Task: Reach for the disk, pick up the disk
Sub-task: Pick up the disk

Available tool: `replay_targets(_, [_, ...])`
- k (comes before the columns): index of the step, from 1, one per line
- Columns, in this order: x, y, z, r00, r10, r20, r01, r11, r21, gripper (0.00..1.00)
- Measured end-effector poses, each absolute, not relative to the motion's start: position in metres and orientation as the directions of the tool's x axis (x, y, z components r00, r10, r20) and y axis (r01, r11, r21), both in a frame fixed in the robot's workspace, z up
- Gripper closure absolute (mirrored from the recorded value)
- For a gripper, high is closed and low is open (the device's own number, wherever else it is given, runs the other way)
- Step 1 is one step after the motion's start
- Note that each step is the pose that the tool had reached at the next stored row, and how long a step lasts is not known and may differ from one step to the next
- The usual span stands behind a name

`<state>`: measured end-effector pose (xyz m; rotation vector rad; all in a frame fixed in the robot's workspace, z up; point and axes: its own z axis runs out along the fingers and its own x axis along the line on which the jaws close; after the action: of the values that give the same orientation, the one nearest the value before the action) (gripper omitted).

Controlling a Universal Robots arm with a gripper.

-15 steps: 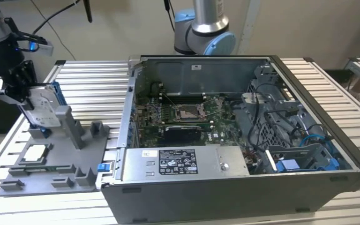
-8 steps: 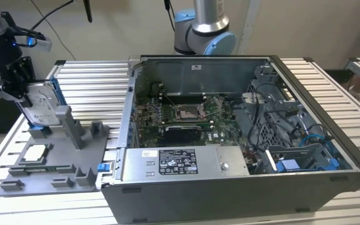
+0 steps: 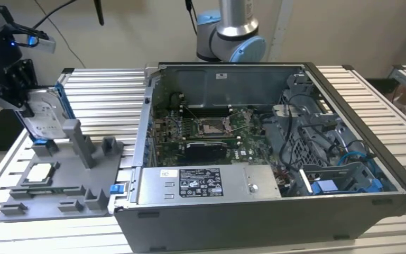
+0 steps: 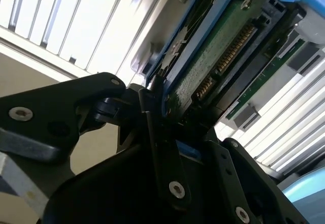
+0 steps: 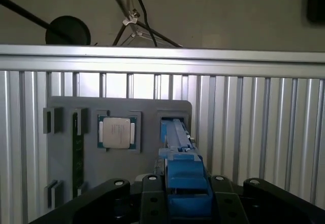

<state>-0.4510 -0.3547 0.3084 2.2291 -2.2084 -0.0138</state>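
tool (image 3: pixel 28 106): clamped shut on the disk's blue frame, seen close in both wrist views
disk (image 3: pixel 46 119): upright on edge, lower end at a slot of the grey fixture tray (image 3: pixel 62 198), exterior view's left
chip (image 3: pixel 39 173): flat in a tray pocket near that slot
computer case (image 3: pixel 259 217): open, on desk (image 3: pixel 104 87) beside the tray

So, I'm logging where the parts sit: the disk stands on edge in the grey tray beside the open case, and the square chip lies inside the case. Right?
Not quite. The square chip lies on the grey tray, outside the case, as the exterior view shows. The disk does stand on edge in that tray beside the open case.
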Motion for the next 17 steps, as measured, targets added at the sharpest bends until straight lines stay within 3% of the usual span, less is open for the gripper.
replay_targets(17, [-0.451,-0.355,0.338,0.017,-1.0,-0.004,-1.0,-0.017,0.009,1.0])
